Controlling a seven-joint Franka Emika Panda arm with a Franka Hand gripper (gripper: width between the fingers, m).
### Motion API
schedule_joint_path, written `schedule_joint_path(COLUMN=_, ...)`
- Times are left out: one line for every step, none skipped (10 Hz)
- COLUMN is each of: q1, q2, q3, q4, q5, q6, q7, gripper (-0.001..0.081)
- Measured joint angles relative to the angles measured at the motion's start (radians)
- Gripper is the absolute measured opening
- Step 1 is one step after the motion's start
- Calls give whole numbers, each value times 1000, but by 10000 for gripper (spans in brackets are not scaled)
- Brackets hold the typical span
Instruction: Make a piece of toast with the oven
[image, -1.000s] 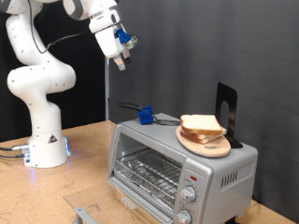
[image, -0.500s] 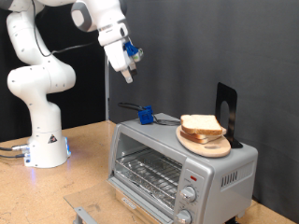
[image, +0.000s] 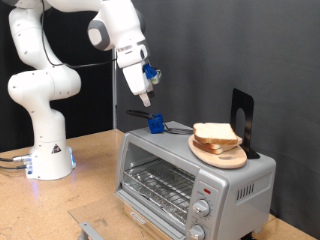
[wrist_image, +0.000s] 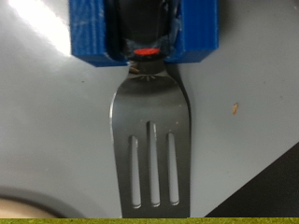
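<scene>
While the white arm (image: 45, 85) is seen rising from its base at the exterior view's left, the wooden counter (image: 95, 185) is spread beneath it and carries the oven (image: 195, 180) at the exterior view's right. The oven is shown as a silver box with its glass door lowered open, a wire rack visible inside, and two round knobs (image: 201, 220) stacked below a red mark at its front corner. A round wooden plate (image: 218, 155) is set on the oven's roof, and the piece of toast (image: 214, 132) is stacked on it with a second slice, pale with a tan crust. A dark upright stand (image: 243, 120) is placed just behind the plate. A spatula (wrist_image: 152, 140) is laid on the roof as well, with a blue block (image: 156, 124) fitted on its handle; in the wrist view its three slots and the blue block are seen directly below the camera. The end effector (image: 147, 98) is held in the air above that blue block, apart from it; how far it is parted cannot be told, and nothing is seen between its fingers.
</scene>
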Motion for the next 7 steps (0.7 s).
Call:
schedule_joint_path(q1=2, q2=16, q3=6, q4=-10, q5=12, q6=29, q7=0, gripper=808)
schedule_joint_path(q1=2, q2=31, q3=15, q4=-22, q5=20, q6=64, q7=0, gripper=808)
schedule_joint_path(q1=3, q2=45, q3=22, q4=-33, q5=23, q6=92, q7=0, gripper=808)
schedule_joint_path(q1=3, q2=59, q3=29, q4=-40, q5=23, q6=117, q7=0, gripper=808)
schedule_joint_path(q1=4, q2=75, q3=38, q4=-46, q5=23, q6=140, q7=0, gripper=808)
schedule_joint_path(q1=6, q2=91, q3=46, q4=-50, q5=23, q6=161, q7=0, gripper=808)
schedule_joint_path(q1=7, q2=106, q3=55, q4=-54, q5=23, q6=183, q7=0, gripper=808)
